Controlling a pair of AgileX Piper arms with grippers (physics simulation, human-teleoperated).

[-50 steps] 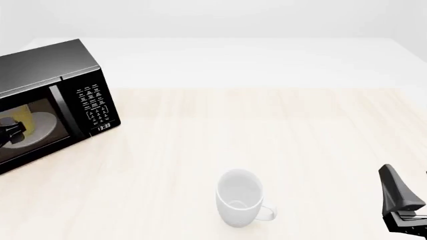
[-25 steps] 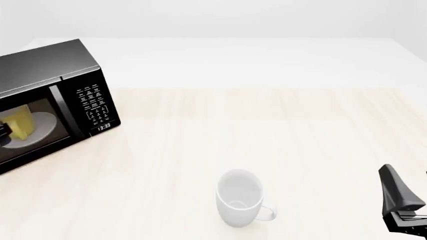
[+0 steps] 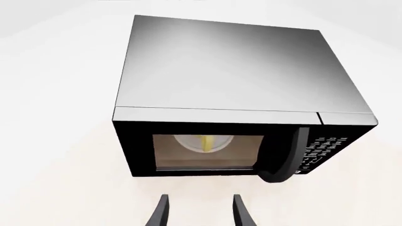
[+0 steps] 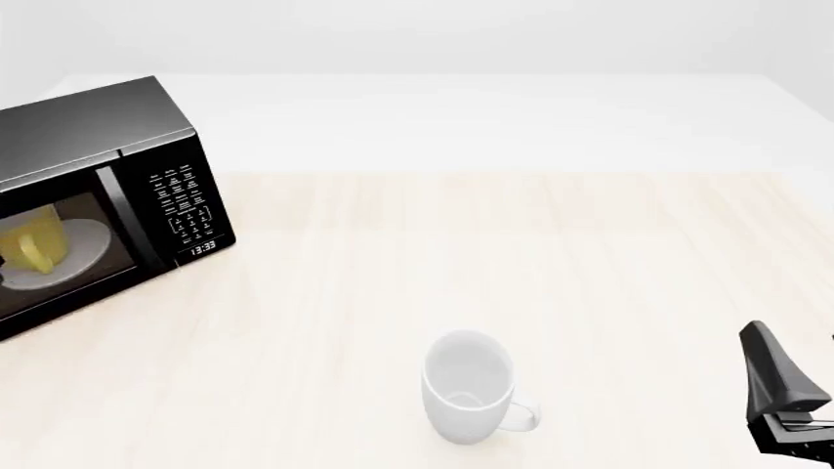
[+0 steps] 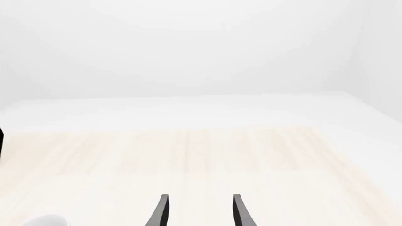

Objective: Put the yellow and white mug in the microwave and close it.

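Observation:
The black microwave [image 4: 92,195] stands at the table's far left, its door shut as far as I can tell, the handle [image 3: 290,155] beside the keypad [image 4: 183,200]. Through the window I see the yellow and white mug [image 4: 34,240] upright on the white round plate [image 4: 81,244]; it also shows as a yellow shape [image 3: 205,142] in the left wrist view. My left gripper [image 3: 199,212] is open and empty, a short way in front of the door and above it. My right gripper [image 5: 199,212] is open and empty over bare table.
A larger all-white mug [image 4: 467,386] stands near the table's front centre, handle to the right; its rim [image 5: 47,220] shows in the right wrist view. Part of my right arm [image 4: 782,391] sits at the front right corner.
My left gripper, earlier seen in front of the microwave window at the front view's left edge, has drawn back out of that view. The yellow mug now shows unblocked; the right arm is still.

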